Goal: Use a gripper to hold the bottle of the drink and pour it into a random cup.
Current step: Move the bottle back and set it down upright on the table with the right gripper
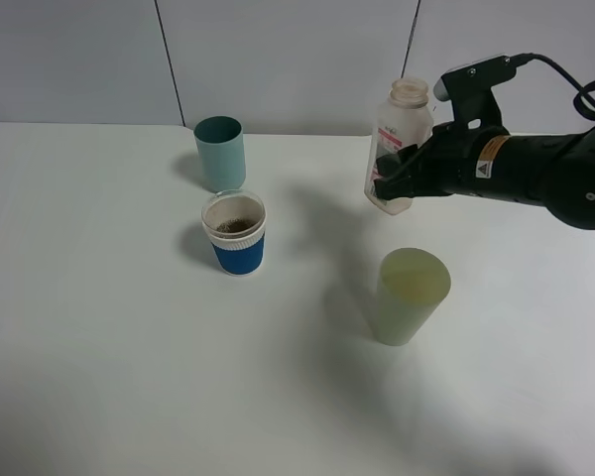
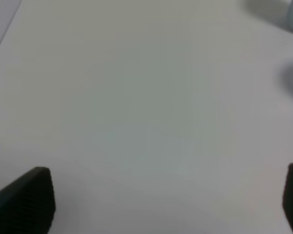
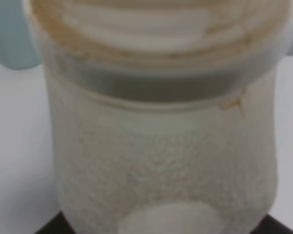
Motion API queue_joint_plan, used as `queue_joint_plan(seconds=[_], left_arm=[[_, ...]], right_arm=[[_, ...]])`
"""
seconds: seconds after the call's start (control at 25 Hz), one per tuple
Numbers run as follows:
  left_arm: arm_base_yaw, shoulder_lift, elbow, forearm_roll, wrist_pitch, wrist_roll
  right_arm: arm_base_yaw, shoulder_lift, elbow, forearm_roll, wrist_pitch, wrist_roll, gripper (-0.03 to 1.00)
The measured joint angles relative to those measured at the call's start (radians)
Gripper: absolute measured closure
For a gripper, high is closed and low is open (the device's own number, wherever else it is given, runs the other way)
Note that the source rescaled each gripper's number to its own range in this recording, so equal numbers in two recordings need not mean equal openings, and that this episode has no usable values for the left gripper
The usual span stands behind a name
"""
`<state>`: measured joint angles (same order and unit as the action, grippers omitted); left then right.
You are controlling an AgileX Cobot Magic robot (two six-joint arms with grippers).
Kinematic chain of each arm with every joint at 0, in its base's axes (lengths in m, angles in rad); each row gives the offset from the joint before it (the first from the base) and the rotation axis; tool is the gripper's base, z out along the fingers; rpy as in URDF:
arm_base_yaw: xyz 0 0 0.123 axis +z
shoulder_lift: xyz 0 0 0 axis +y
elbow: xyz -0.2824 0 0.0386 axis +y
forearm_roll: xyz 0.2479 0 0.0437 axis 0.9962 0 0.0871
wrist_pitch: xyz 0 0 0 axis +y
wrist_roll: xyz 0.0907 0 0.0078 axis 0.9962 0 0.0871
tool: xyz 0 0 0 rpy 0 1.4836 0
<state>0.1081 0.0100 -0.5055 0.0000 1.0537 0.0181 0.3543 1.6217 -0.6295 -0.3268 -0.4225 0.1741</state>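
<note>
My right gripper (image 1: 389, 180) is shut on the bottle (image 1: 398, 141), a whitish plastic bottle with a pink-and-white label, held nearly upright above the table at the back right. Up close in the right wrist view the bottle (image 3: 161, 122) fills the frame, with brown residue at its neck. The cup (image 1: 236, 233), white with a blue sleeve, stands left of centre with brown drink (image 1: 235, 225) in its bottom. My left gripper (image 2: 168, 204) is open over bare white table (image 2: 146, 97), fingertips (image 2: 29, 197) wide apart.
A teal cup (image 1: 221, 152) stands behind the blue-sleeved cup. A pale yellow-green cup (image 1: 410, 295) stands in front of the held bottle, below my right arm. The white table (image 1: 99, 327) spreads wide to the left and front.
</note>
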Motion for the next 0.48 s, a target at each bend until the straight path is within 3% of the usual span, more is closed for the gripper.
queue_joint_plan(seconds=[0.48], left_arm=[[0.000, 0.000, 0.000, 0.000, 0.000, 0.000]], right_arm=[[0.000, 0.105, 0.003, 0.043, -0.051, -0.025, 0.97]])
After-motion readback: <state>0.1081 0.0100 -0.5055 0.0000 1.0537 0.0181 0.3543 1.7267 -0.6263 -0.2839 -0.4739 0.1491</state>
